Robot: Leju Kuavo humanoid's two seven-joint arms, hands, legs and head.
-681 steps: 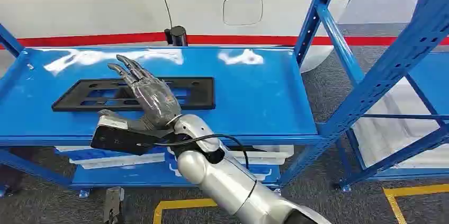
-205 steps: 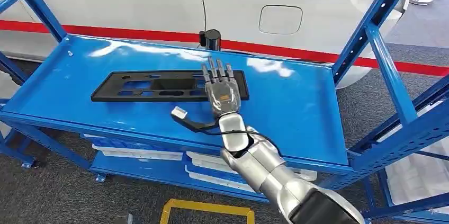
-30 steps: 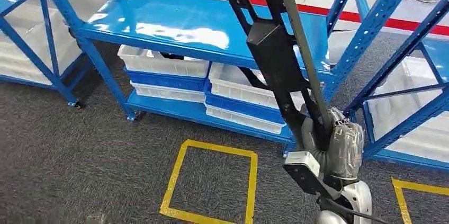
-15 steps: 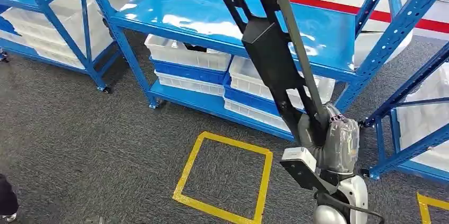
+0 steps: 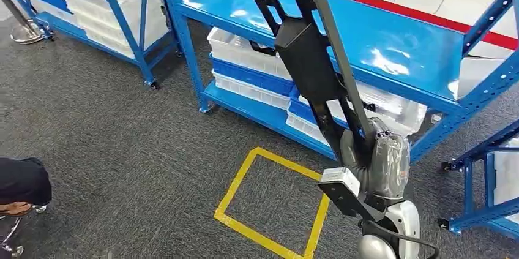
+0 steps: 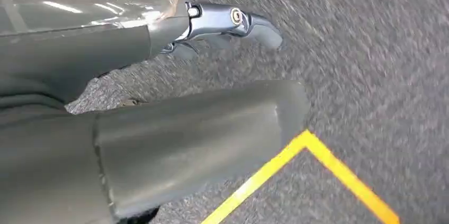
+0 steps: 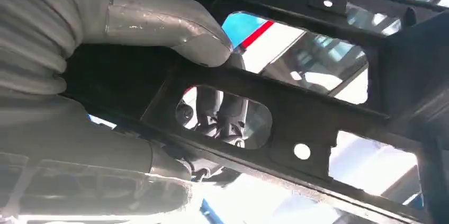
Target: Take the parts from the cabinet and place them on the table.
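A long black plastic frame part (image 5: 304,57) with cut-out openings stands nearly upright in the head view, reaching up past the picture's top. My right hand (image 5: 378,162) grips its lower end, low at the right above the carpet. In the right wrist view the grey thumb (image 7: 164,25) presses on one face of the frame part (image 7: 317,123), and dark fingers (image 7: 219,113) show through an opening behind it. My left hand (image 6: 159,107) hangs over the grey carpet, its fingers bent and holding nothing.
The blue rack's top shelf (image 5: 398,41) is bare, with white and blue bins (image 5: 248,57) under it. More blue racks stand at the left (image 5: 128,8) and right (image 5: 489,173). A yellow square (image 5: 272,207) marks the carpet. A person's dark trouser leg (image 5: 21,180) is at the left edge.
The black frame part lay on the shelf earlier; now my right hand holds it upright. Over the last second the camera has turned, so the racks slid rightward in the picture.
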